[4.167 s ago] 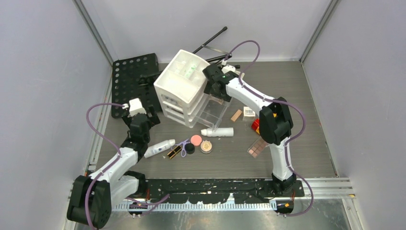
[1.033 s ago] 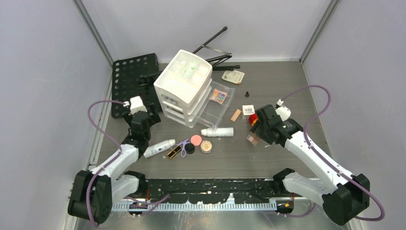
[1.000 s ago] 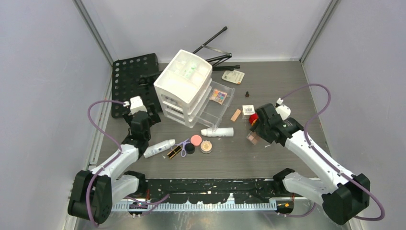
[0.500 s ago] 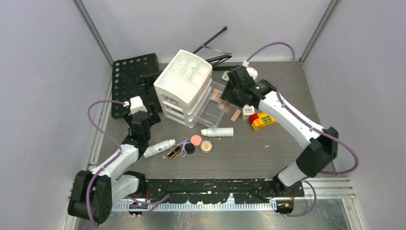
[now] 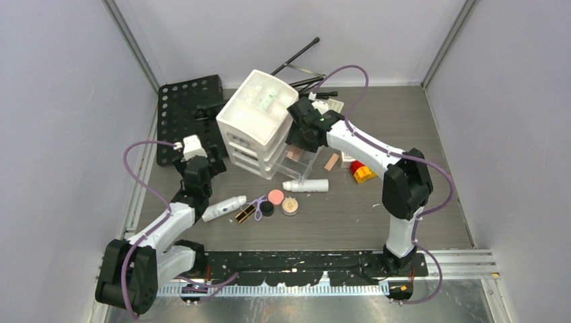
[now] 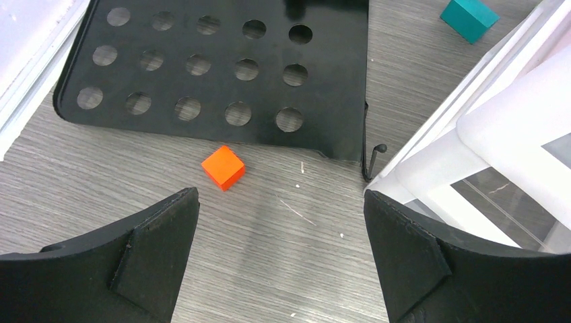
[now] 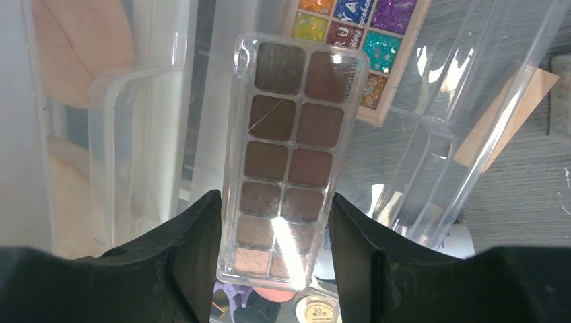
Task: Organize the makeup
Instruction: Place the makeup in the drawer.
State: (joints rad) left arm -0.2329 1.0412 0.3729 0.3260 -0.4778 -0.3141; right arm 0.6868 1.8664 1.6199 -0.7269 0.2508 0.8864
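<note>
My right gripper [image 7: 273,225] is shut on a clear brown-shade eyeshadow palette [image 7: 289,148] and holds it over the open clear drawer [image 7: 434,145] of the white organizer [image 5: 259,114]. A multicolour glitter palette [image 7: 363,37] lies in that drawer. In the top view the right gripper [image 5: 298,141] is above the drawer. On the table lie a white bottle [image 5: 306,186], a white tube [image 5: 224,208], a black-gold lipstick [image 5: 245,214], a pink compact [image 5: 275,196] and a peach compact [image 5: 290,204]. My left gripper [image 6: 283,222] is open and empty above bare table.
A red-and-yellow block [image 5: 363,173] and a tan wooden block [image 5: 332,161] lie right of the drawer. A black perforated plate [image 6: 215,74], an orange cube [image 6: 223,167] and a teal block [image 6: 469,17] are near the left gripper. A black folding stand lies behind the organizer.
My right arm picked the brown palette up from the table's right side and swung it left to above the open drawer. The left arm has not moved.
</note>
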